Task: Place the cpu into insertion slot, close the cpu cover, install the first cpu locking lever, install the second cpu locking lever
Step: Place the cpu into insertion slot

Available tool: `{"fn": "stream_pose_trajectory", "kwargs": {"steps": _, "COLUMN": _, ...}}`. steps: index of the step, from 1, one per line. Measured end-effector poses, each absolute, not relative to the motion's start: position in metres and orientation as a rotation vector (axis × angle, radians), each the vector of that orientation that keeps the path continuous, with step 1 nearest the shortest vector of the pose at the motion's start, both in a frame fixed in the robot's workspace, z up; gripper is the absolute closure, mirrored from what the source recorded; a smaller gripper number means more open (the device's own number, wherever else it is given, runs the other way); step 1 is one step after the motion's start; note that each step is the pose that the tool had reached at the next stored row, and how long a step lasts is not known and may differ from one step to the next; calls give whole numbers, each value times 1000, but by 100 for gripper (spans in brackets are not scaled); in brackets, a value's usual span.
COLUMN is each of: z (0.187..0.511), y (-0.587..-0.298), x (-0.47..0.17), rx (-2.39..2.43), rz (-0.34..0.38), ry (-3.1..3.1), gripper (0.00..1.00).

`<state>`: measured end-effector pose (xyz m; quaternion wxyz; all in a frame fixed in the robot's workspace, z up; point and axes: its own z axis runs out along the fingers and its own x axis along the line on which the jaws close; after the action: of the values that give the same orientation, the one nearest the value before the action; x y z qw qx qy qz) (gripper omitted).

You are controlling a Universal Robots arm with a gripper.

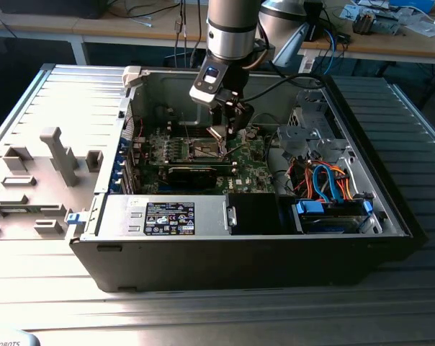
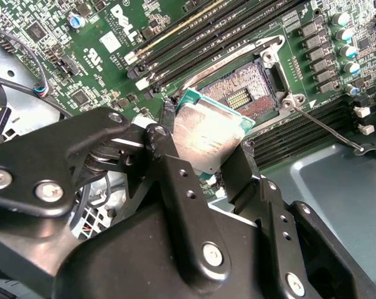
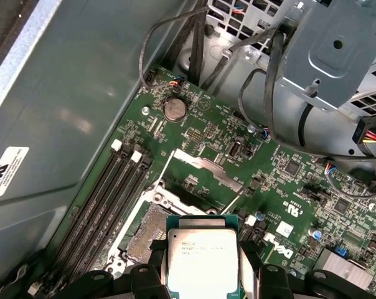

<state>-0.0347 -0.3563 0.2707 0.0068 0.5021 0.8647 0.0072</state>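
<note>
The black two-fingered end effector [image 2: 206, 152] is clamped on the cpu [image 2: 208, 128], a small flat square chip with a silver-grey metal face and a green edge. Its fingers [image 2: 165, 140] press on two opposite edges of the chip. The chip hangs tilted between them, inside the open black computer case [image 1: 225, 252]. Just beyond and below the fingertips lies the insertion slot [image 2: 249, 87], a square dark socket with a silver metal rim set in green circuit board, its contact field bare and uncovered. The chip's far corner overlaps the slot's near corner; whether they touch I cannot tell. I judge the chip to be light, stiff and thin. Its polished face looks slippery, and its underside contacts, like the socket's, are probably easily damaged. The edges are the right hold, not the flat faces.
</note>
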Motion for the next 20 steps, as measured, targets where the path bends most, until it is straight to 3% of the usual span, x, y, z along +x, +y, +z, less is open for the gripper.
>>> {"fn": "stream_pose_trajectory", "kwargs": {"steps": 20, "z": 271, "y": -356, "x": -35, "rx": 1637, "rz": 19, "ry": 2663, "gripper": 46}}
